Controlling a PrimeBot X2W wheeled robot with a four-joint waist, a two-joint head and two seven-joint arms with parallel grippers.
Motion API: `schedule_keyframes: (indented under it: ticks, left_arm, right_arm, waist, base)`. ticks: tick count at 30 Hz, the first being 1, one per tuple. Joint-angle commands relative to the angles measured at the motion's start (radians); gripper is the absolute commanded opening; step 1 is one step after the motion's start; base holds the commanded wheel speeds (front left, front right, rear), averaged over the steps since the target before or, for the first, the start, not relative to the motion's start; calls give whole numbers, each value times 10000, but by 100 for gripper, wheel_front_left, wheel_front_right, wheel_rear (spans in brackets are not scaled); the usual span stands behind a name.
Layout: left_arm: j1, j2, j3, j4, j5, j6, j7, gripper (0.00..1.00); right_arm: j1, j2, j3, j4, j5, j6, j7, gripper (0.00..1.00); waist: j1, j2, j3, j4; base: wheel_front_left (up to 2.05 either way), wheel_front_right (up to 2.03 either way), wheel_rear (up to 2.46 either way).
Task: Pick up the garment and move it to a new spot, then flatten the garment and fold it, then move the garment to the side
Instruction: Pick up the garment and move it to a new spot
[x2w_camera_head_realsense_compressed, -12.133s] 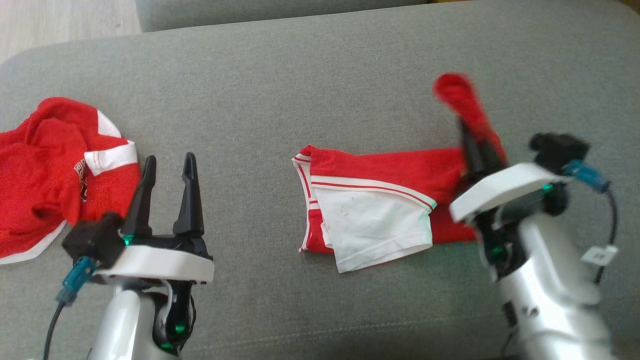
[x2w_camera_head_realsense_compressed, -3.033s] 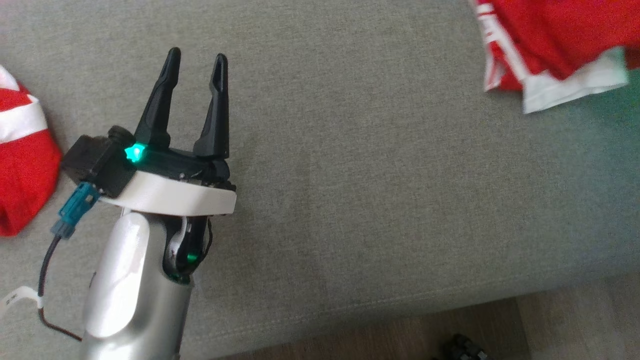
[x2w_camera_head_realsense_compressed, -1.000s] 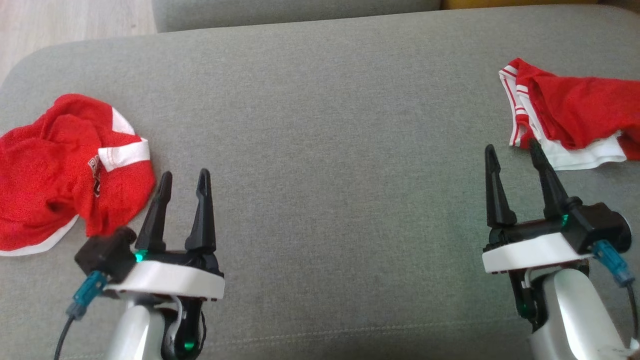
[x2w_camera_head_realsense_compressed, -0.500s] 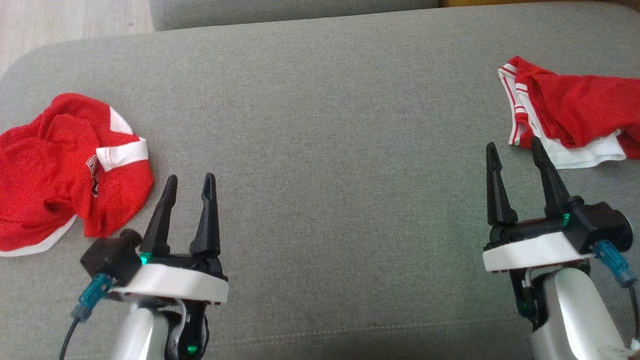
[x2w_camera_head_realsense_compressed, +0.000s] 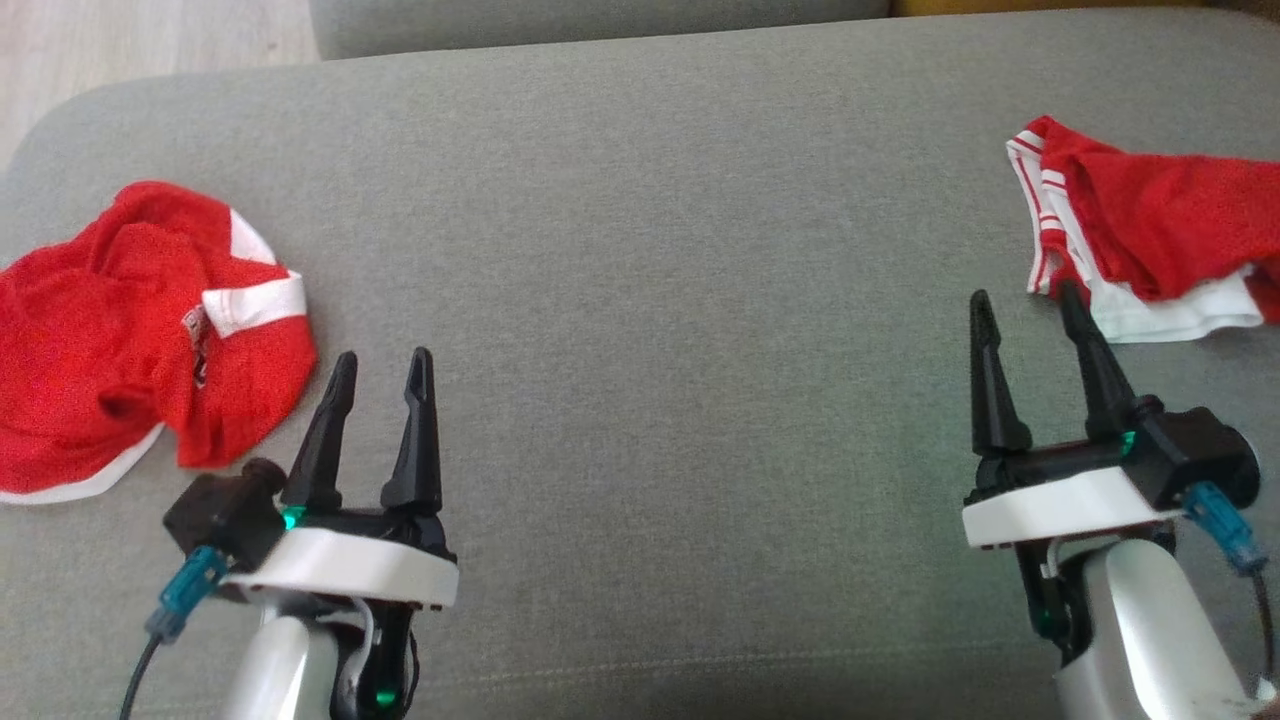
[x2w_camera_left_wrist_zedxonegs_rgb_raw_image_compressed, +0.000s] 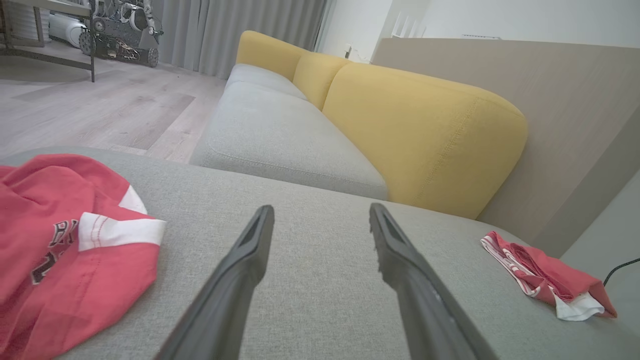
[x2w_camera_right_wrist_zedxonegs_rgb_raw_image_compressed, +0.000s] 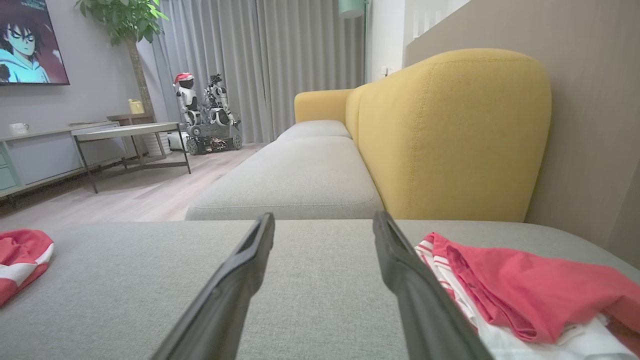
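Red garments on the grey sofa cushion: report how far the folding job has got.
Done, apparently: the folded red-and-white garment lies set aside at the right edge of the grey cushion. In hand: nothing; the left gripper and right gripper stand open and empty above the cushion. Left: the crumpled red jersey with white trim on the left is bunched, not yet moved, flattened or folded.

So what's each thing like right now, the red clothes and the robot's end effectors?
Crumpled red garment: bunched up on the left of the cushion, not held.
Folded red-and-white garment: folded, lying at the right, not held.
Left end effector: open, empty.
Right end effector: open, empty, next to the folded garment.
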Motion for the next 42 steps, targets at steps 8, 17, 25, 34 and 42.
schedule_keyframes:
  ticks: [8,17,25,34,42]
  left_arm:
    - [-523,72,618,-475,-117,116,-51,100]
    - [-336,72,1056,-740,-283,199,-51,100]
    - [193,72,1282,-1074,-365,277,-51,100]
    - [400,72,1609,-1229,-599,469,-51,100]
    - [195,72,2146,-988,-854,257,-51,100]
  right_arm:
    - [-155,50,651,-255,-20,65,-89,100]
    - [-122,50,959,-57,-118,65,-89,100]
    - [-4,-20,1370,93,-186,65,-89,100]
    - [97,-103,1515,188,-149,65,-89,100]
    - [-2,-70,1475,144,-240,65,-89,100]
  waist:
    - [0,0,17,944]
    - [0,0,-77,2230]
    - [0,0,-162,3282]
    - [0,0,-280,3829]
    - [0,0,31,3470]
  base:
    - [0,0,0]
    - [0,0,0]
    - [0,0,0]
    - [0,0,0]
    - [0,0,0]
